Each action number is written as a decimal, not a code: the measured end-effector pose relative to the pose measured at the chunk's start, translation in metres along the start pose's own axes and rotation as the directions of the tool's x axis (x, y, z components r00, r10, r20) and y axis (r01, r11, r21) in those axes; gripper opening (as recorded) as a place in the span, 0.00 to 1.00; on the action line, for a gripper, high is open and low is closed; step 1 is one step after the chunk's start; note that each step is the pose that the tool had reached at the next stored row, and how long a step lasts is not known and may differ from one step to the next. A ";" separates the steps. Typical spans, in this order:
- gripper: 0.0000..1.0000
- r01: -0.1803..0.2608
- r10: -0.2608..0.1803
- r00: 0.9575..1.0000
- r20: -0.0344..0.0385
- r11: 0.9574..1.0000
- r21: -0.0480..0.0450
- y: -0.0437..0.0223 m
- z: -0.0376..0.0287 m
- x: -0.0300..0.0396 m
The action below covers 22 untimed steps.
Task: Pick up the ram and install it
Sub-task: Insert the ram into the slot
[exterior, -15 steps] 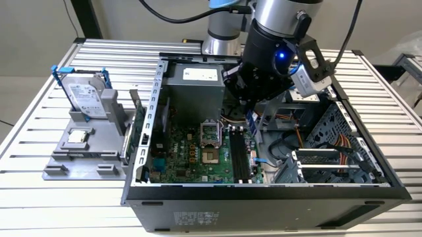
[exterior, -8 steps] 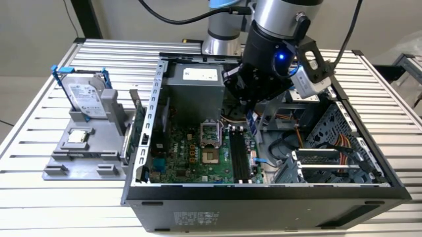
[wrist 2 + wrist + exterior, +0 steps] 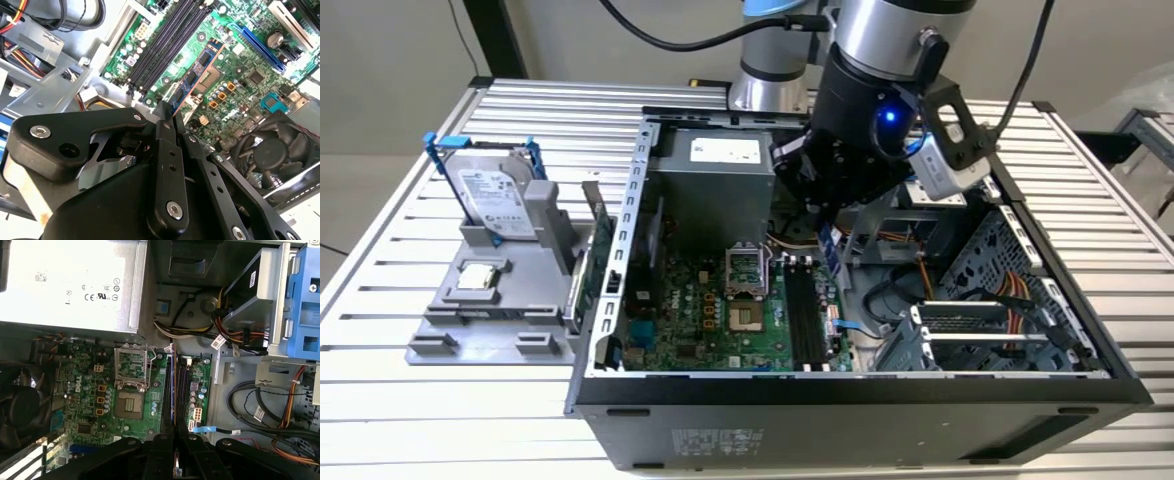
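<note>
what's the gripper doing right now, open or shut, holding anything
Gripper: shut on the ram, holding it edge-down over the black memory slots of the motherboard inside the open computer case.

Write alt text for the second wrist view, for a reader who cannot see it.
The black tool grips the ram, a narrow stick with dark chips, edge-on above the green motherboard, close beside its row of long black memory slots. A black fan and bundled cables sit at the sides.
</note>
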State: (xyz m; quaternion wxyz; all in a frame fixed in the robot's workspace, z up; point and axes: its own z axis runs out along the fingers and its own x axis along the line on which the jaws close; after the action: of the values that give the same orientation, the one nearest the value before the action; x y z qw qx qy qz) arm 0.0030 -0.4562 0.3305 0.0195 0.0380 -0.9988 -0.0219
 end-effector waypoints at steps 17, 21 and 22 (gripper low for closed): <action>0.00 0.000 0.000 1.000 0.000 1.000 0.000 0.0000 0.0029 -0.0015; 0.00 0.000 0.000 1.000 0.000 1.000 0.000 0.0001 0.0037 -0.0016; 0.00 0.000 0.000 1.000 0.000 1.000 0.000 0.0000 0.0039 -0.0016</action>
State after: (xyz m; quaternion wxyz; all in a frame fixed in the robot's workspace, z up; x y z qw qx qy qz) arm 0.0045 -0.4559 0.3265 0.0195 0.0380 -0.9988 -0.0218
